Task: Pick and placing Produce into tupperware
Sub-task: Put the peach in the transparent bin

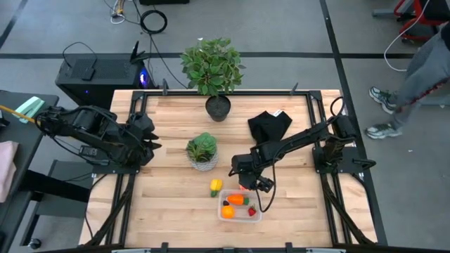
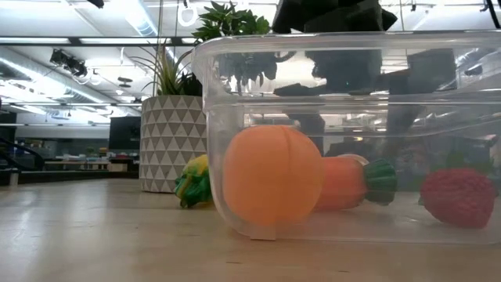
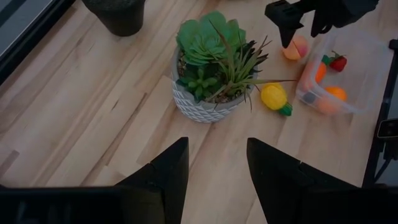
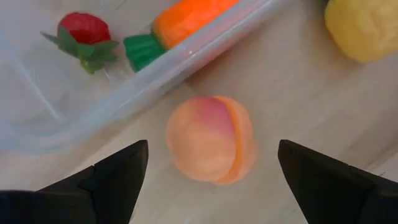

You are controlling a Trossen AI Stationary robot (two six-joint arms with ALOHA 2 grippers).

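Observation:
The clear tupperware stands near the table's near edge and holds the carrot, the orange ball and the red strawberry. The peach-coloured piece lies on the wood just outside the tupperware's far wall. My right gripper hovers above it, open, one finger on each side and clear of it. The yellow piece rests on the table to the tupperware's left. My left gripper waits partly open at the table's left side, facing the succulent.
The succulent in its white patterned pot stands left of the yellow piece. A black pot with a tall plant and a black cloth sit toward the far edge. A person stands beyond the table's right far corner.

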